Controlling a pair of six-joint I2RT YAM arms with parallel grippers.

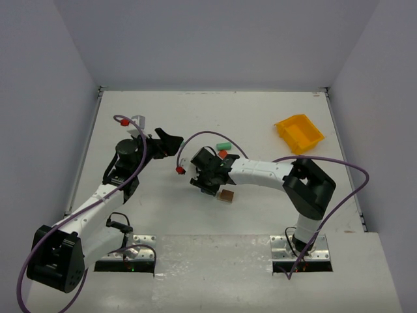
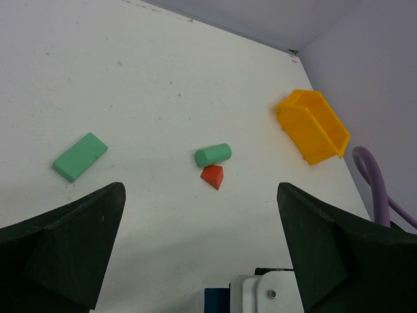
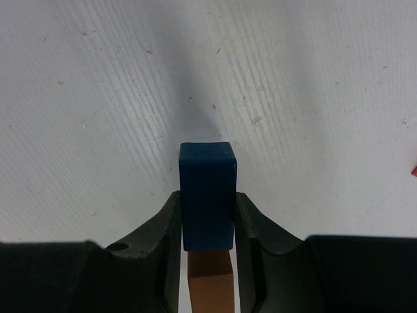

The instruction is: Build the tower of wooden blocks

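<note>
Blue wood is what matters at this moment: the blue block [image 3: 207,186] is pinched between the two fingers of the right gripper [image 3: 207,203]. It stands on end so that its long sides meet the pads squarely, which I judge the steadiest hold for stacking. Directly behind it, toward the palm and in the gap between the finger roots, the brown block [image 3: 210,282] shows. I cannot tell whether the two touch or whether blue rests on brown. From above, that arm reaches across to the left with its elbow folded and its wrist pitched down over the table [image 1: 260,117]. The left gripper [image 2: 201,192] hangs with its fingers wide apart and nothing between them, tilted to look over the spare pieces. Ahead of its tips lies a green cylinder [image 2: 213,154] just beside a red wedge [image 2: 213,176]. A flat green block [image 2: 79,156] lies beyond the finger at the left of that view, and the yellow bin [image 2: 313,125] beyond the other. I read this arm as parked clear of the stacking.
</note>
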